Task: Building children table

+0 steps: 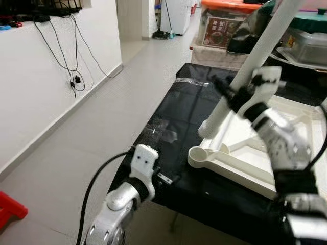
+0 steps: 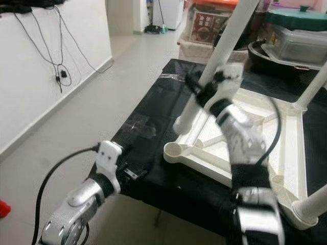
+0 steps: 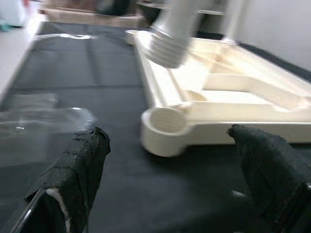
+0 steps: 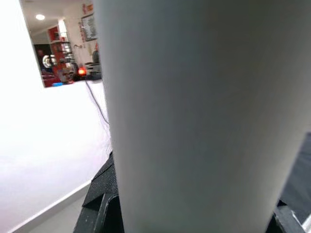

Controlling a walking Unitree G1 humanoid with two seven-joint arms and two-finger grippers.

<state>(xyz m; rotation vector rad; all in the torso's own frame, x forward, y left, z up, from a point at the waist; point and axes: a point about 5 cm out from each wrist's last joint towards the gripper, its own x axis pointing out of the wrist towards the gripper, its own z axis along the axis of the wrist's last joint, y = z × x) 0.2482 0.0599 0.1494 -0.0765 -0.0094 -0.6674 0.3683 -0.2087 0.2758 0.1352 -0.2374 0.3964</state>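
**White leg held over the upturned table top**

Nearest to us, low at the left, our left gripper (image 3: 165, 179) hovers at the near edge of the black cloth-covered work surface (image 1: 168, 109). Its two tape-wrapped black fingers (image 3: 73, 177) stand wide apart with nothing between them, and they frame the round open socket (image 3: 165, 127) at the near corner of the cream plastic children's table top (image 1: 240, 158). That table top lies upside down on the black surface, its ribbed underside facing up. A patch of clear tape or film (image 1: 163, 133) lies on the cloth just beside our left gripper.

Higher and to the right, our right gripper (image 1: 236, 94) is clamped around a long white plastic table leg (image 1: 265, 38). The leg tilts, its top leaning away to the right. Its lower threaded end (image 3: 167, 46) hangs above the table top's left rim, near the corner socket but apart from it. In the right wrist view the white leg fills most of the picture, close against the fingers.

In the right eye view, two more white legs (image 2: 319, 76) already stand at the table top's right-hand corners, one far and one near.

Behind the work surface we see storage boxes with an orange lid (image 1: 230, 5) and a dark green lid (image 2: 299, 14). On the left run a white wall with hanging black cables (image 1: 69, 51) and a grey tiled floor (image 1: 102, 132).
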